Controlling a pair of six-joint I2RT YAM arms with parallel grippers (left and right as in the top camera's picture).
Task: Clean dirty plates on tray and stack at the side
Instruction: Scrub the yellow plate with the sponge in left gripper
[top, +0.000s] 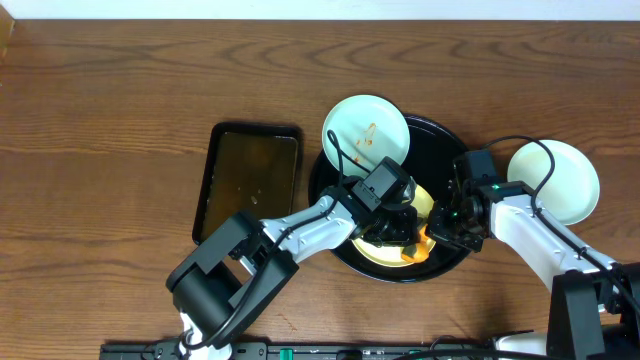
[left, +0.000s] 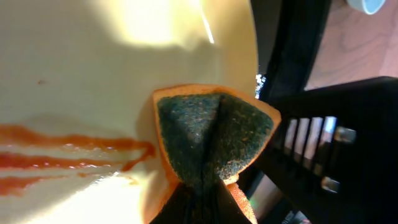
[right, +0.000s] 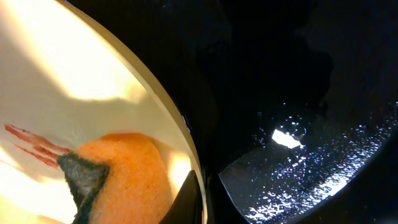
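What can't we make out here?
Overhead: pale yellow round plate mostly hidden under left gripper and right gripper; sauce smears not visible there.
Left wrist: left gripper cut off by bottom edge, fingertips behind pinched orange-and-green sponge.
Right wrist: right gripper cut off at bottom edge; grip on plate rim unclear.

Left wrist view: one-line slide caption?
Sponge pinched in left end effector, pressed on the yellow plate beside red sauce streaks.

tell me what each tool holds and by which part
Left tool pinches the sponge by one folded edge; right tool clamps the yellow plate by its rim.
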